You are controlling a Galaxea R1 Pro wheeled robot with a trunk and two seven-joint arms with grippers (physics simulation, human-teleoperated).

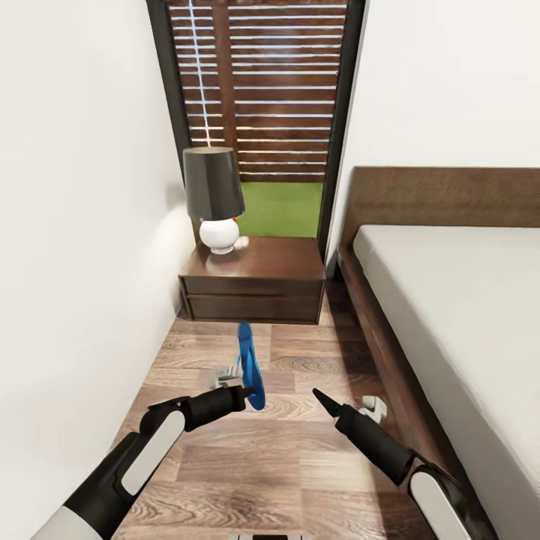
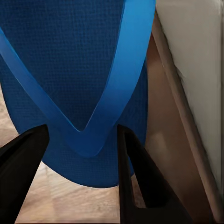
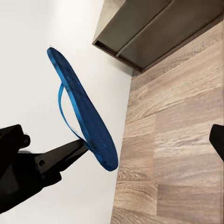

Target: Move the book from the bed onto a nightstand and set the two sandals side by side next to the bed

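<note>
Carrying one sandal is the step in hand. The bed (image 1: 450,300) fills the head view from 1 to 4 o'clock, the nightstand (image 1: 255,281) stands near 12. The left gripper (image 1: 244,391) clamps the sandal (image 1: 250,365) by its toe end, held on edge above the floor (image 1: 247,465). The right gripper (image 1: 319,396), at 5 o'clock, looks empty; its spread I cannot tell. Next, I judge, comes lowering it flat by the bed.

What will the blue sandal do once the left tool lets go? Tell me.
The sandal looks thin and flat, so it is probably light and should drop flat, not roll. It keeps its shape while held edge-up by the left tool, so it seems fairly stiff. The thin strap may flex.
</note>
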